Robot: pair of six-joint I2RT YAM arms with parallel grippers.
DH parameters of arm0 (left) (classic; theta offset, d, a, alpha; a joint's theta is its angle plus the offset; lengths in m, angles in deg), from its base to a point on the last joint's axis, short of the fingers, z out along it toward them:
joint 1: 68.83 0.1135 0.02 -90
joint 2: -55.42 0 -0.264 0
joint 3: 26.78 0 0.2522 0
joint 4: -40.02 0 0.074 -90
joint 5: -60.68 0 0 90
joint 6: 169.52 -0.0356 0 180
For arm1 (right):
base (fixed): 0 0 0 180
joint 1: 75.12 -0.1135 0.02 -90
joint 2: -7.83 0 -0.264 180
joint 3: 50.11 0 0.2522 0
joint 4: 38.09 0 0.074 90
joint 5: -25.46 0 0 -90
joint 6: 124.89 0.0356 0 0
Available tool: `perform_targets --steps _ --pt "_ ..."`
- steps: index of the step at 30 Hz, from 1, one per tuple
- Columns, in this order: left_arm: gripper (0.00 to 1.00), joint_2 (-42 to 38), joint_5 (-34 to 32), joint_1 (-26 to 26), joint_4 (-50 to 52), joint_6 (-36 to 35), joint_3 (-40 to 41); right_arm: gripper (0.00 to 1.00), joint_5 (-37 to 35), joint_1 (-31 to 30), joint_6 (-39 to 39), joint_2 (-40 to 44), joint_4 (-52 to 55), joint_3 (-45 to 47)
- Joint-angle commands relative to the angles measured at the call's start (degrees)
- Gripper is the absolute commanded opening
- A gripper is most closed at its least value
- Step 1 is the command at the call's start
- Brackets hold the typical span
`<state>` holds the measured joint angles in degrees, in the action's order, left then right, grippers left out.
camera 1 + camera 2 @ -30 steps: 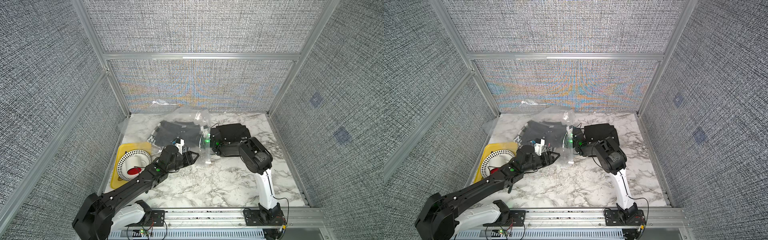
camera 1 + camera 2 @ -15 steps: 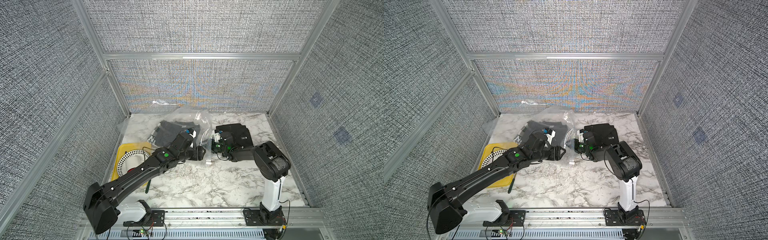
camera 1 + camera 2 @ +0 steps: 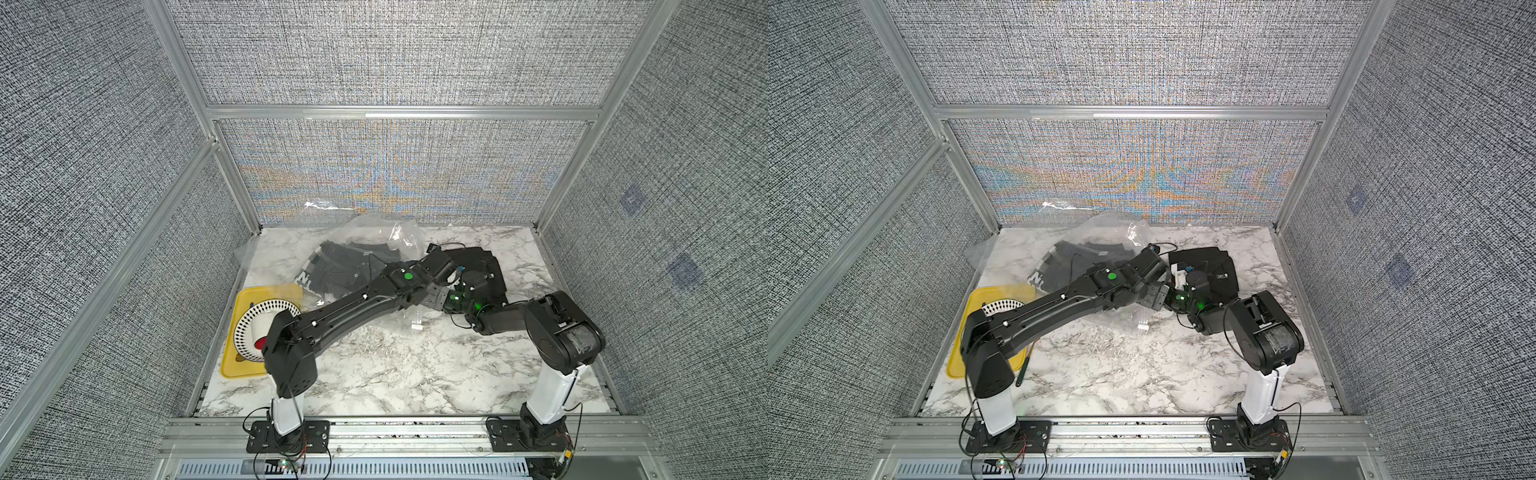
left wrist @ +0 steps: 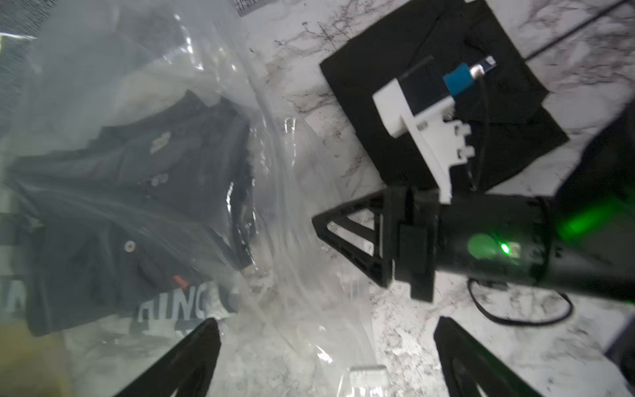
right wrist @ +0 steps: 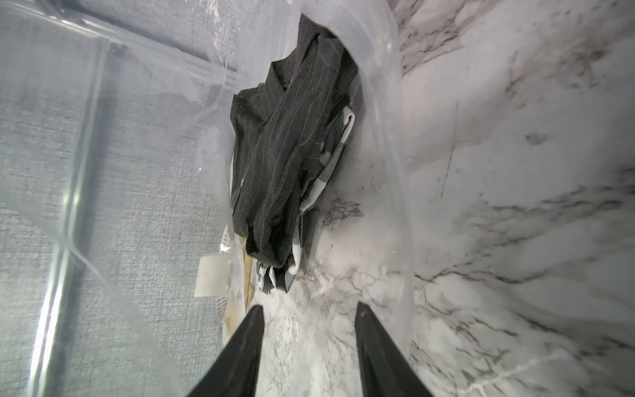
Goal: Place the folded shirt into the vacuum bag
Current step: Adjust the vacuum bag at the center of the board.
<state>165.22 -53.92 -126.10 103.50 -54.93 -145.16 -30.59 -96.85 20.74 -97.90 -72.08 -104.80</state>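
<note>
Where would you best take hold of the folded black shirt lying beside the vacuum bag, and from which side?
Probably the bare corner of the folded black shirt facing the vacuum bag. It lies flat on the marble table, so bring the open left end effector straight down, jaws astride that edge; the right arm's wrist camera covers its middle.

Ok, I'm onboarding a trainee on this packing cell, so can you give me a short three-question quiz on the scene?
1. True or false: the folded black shirt lies on the table, outside the vacuum bag.
2. The left end effector is: A open, B shut on the bag, C shut on the shirt.
3. Fill in: the patterned plate sits on a ___ tray.
Key: 1 true; 2 A; 3 yellow.
</note>
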Motion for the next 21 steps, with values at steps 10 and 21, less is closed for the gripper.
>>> perform_targets --steps 10,21 --pt "0.84 13.0 -24.7 1.6 18.6 0.0 -16.4 0.42 1.5 2.5 0.2 0.0 -5.4 4.1" --pt "0.54 9.1 -10.7 8.7 10.7 -3.2 -12.2 0.42 1.2 3.7 -3.1 1.8 -0.4 2.4"
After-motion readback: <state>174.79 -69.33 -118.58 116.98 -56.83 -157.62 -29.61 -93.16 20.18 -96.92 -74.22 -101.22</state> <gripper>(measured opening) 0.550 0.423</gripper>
